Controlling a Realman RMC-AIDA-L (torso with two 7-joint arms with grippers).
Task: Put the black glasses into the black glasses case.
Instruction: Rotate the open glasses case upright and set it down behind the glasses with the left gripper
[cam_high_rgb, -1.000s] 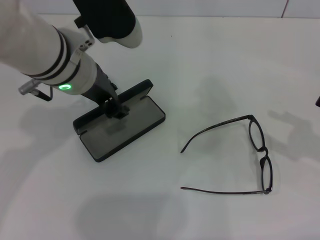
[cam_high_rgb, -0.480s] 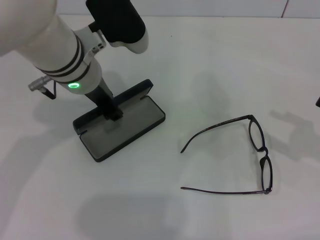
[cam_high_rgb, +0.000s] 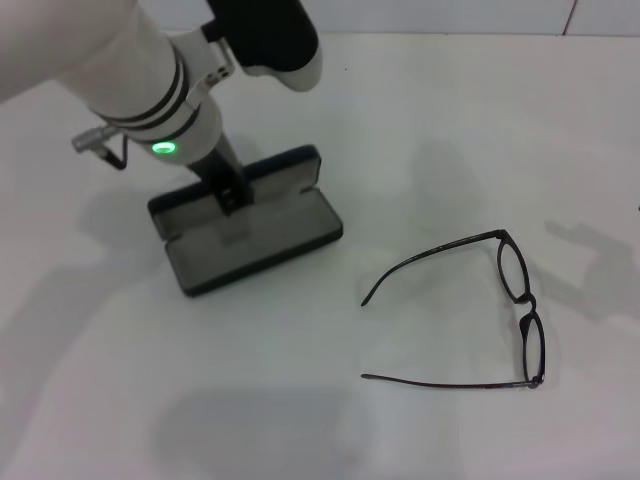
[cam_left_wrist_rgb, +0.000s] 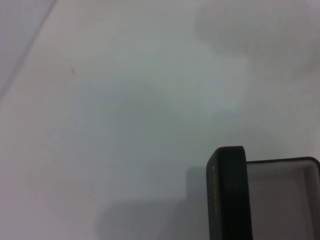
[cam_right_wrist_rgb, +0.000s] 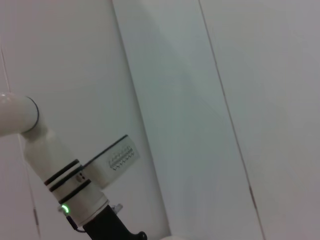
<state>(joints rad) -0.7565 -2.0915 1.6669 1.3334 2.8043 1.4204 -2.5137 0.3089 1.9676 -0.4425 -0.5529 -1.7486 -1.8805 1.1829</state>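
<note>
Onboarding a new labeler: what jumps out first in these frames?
The left arm's tool is down on the open black glasses case at the table's left, at the hinge between raised lid and grey-lined tray. The black glasses lie unfolded to the right, untouched, well apart from the case.

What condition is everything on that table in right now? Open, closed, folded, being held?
black glasses case: open, grey lining facing up, nothing inside, lid raised at the back.
black glasses: unfolded, both temple arms spread, lying on the table apart from the case, nothing touching them.
left end effector: down at the case's raised lid.
right end effector: out of sight.
table: white, holding both items.
</note>
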